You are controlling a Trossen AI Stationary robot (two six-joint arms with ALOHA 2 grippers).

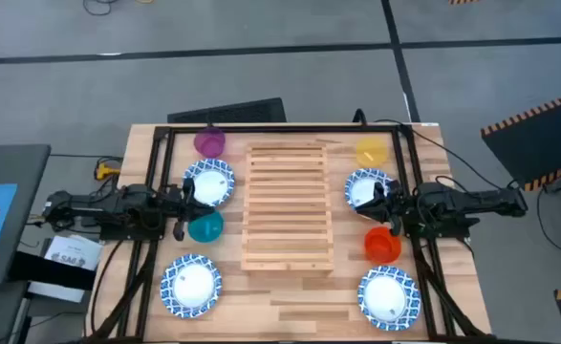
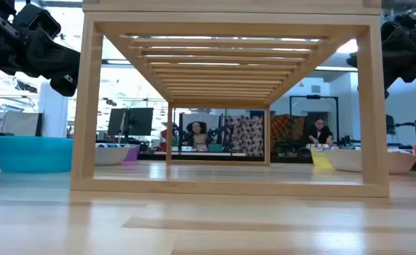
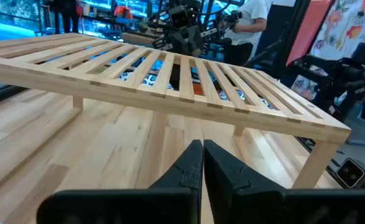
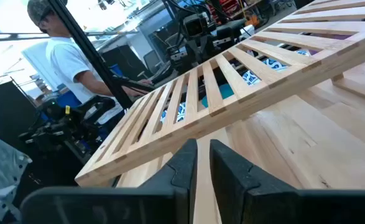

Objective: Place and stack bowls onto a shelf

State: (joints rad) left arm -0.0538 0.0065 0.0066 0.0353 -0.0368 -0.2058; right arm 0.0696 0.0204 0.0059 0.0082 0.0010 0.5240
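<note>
The slatted wooden shelf [image 1: 288,205] stands on its legs in the middle of the table, with nothing on it. Left of it rest a purple bowl [image 1: 209,143], a blue-rimmed bowl [image 1: 209,182], a teal bowl [image 1: 204,226] and another blue-rimmed bowl [image 1: 191,284]. Right of it rest a yellow bowl [image 1: 372,151], a blue-rimmed bowl [image 1: 366,186], a red bowl [image 1: 382,245] and a blue-rimmed bowl [image 1: 389,295]. My left gripper [image 3: 202,163] is shut and hovers between the teal bowl and the far-left blue-rimmed bowl, pointing at the shelf. My right gripper [image 4: 203,163] is slightly open and hovers between the red bowl and the far-right blue-rimmed bowl, also facing the shelf.
A black frame [image 1: 161,134] runs around the tabletop, and its rails pass under both arms. In the low view the shelf [image 2: 229,42] stands high on its legs, with open room beneath the slats. People sit at desks [image 2: 193,134] in the room beyond the table.
</note>
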